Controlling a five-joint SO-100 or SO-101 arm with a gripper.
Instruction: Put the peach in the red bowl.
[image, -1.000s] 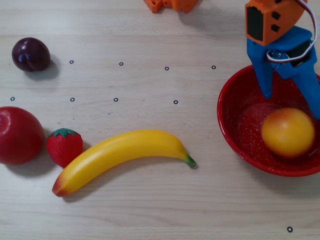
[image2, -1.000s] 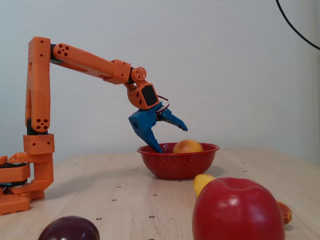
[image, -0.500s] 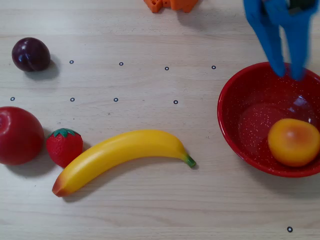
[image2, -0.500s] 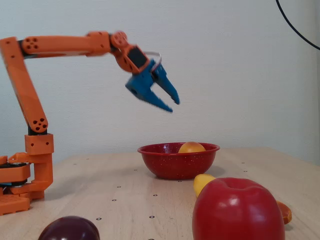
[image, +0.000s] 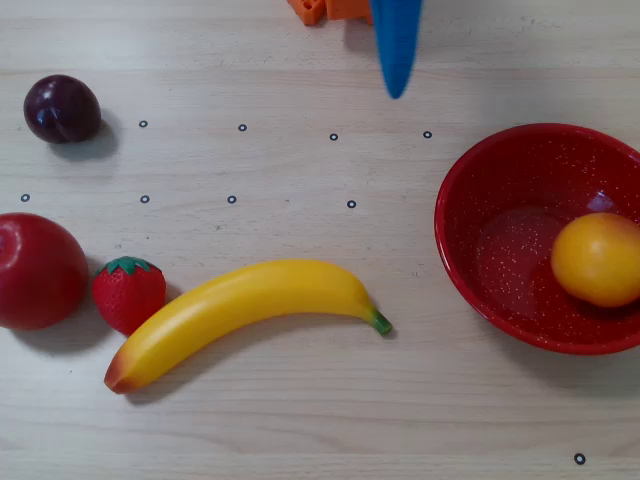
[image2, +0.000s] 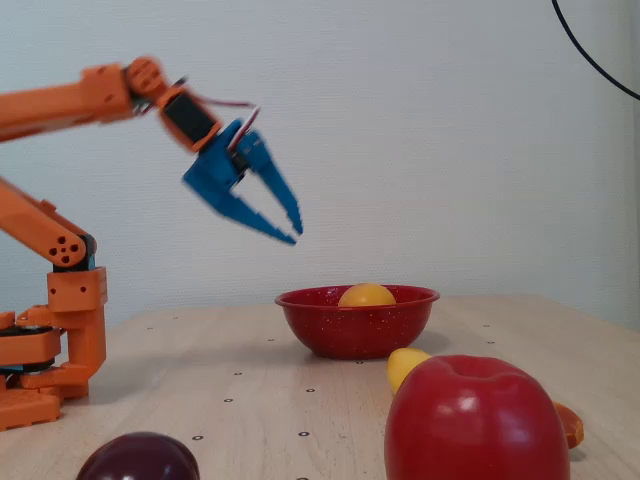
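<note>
Peach (image: 598, 259) sits inside the red bowl (image: 480, 190), resting against the bowl's right-hand wall in the overhead view; from the fixed view only its top shows above the rim (image2: 366, 295). Judged from that, the placing looks done. Gripper (image2: 293, 229) hangs in the air, well above the table and clear of the bowl, blue fingers spread a little way apart and holding nothing. In the fixed view it is up and to the left of the bowl, tips slanting down and right toward it; overhead, only a blue finger (image: 396, 45) pokes in from the top edge, with the bowl down and to the right of it. So the key relation: peach lies below and beyond the fingertips, on the bowl's far side from the arm, no contact anywhere. Any coming move probably calls only for pulling clear without clipping the rim. Other fruit untouched on the table (image: 300, 400): plum (image: 62, 108), apple (image: 38, 270), strawberry (image: 128, 291), banana (image: 240, 315), all well apart from the bowl.
</note>
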